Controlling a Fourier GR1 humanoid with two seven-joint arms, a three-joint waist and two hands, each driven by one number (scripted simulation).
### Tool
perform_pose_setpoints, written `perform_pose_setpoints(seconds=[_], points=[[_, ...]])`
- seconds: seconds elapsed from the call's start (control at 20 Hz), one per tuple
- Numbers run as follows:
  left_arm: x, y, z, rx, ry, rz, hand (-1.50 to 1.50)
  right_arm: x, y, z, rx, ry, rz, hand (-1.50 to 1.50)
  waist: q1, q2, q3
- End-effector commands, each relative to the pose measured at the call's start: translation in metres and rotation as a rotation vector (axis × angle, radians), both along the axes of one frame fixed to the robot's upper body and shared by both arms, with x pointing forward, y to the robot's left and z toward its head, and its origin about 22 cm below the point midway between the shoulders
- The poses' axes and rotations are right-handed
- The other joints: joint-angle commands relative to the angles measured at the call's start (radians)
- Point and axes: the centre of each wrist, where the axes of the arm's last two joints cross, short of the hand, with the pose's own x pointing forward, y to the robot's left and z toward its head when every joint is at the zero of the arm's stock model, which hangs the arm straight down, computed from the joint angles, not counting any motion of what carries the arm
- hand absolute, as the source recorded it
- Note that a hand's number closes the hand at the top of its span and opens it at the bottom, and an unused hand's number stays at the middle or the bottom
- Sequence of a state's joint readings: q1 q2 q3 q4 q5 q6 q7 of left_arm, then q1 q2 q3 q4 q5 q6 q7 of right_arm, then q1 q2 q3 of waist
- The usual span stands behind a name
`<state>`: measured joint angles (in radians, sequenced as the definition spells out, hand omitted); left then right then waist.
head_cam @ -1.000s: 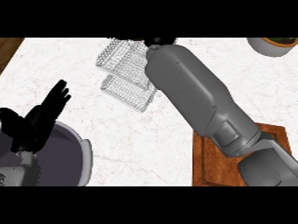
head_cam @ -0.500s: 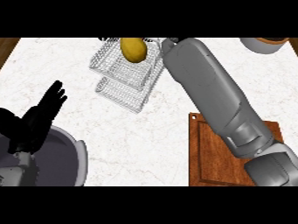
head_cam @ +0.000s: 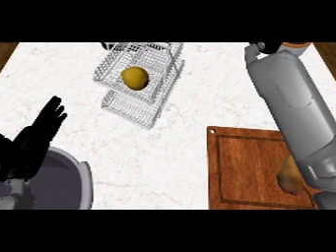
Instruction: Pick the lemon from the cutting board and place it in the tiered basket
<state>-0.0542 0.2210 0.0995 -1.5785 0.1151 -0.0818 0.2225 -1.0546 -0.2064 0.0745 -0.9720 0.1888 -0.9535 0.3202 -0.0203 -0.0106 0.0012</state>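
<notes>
Lemon (head_cam: pixel 134 78) in the upper tier of the wire basket (head_cam: pixel 172 69) at 12 o'clock on the white tabletop (head_cam: pixel 185 128). Left hand (head_cam: pixel 26 142) at 8 o'clock, fingers straight and close together, holding nothing, above a grey pot (head_cam: pixel 80 179). Right hand beyond the top edge at 1 o'clock, fingers impossible to tell; board (head_cam: pixel 247 167) at 4 o'clock with a yellowish fruit (head_cam: pixel 289 178) beside the forearm.

Even, bright light falls on the white counter (head_cam: pixel 199 113), with no glare. The wire basket (head_cam: pixel 138 78) casts almost no shadow. The left hand (head_cam: pixel 28 142) shows as a near-featureless black shape. Edges stay straight, without distortion or blur.
</notes>
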Motion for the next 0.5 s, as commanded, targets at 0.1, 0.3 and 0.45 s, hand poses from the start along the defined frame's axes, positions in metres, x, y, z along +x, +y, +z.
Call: perform_pose_setpoints(seconds=[0.1,0.3,0.45], points=[[-0.004,-0.002,0.016,-0.006,0.011,0.020,0.00,-0.036,-0.078,0.015,-0.013,-0.023,-0.043,-1.50,-0.012,-0.005,-0.001],[-0.019,0.006,-0.016,-0.003,0.008,0.006,0.00,-0.069,-0.119,0.026,-0.020,-0.028,-0.040,-1.50,-0.001,0.002,-0.002],[-0.009,-0.003,-0.004,-0.007,-0.001,-0.002,0.00,-0.089,-0.155,0.028,-0.047,-0.014,-0.039,-1.50,0.007,0.005,-0.001]])
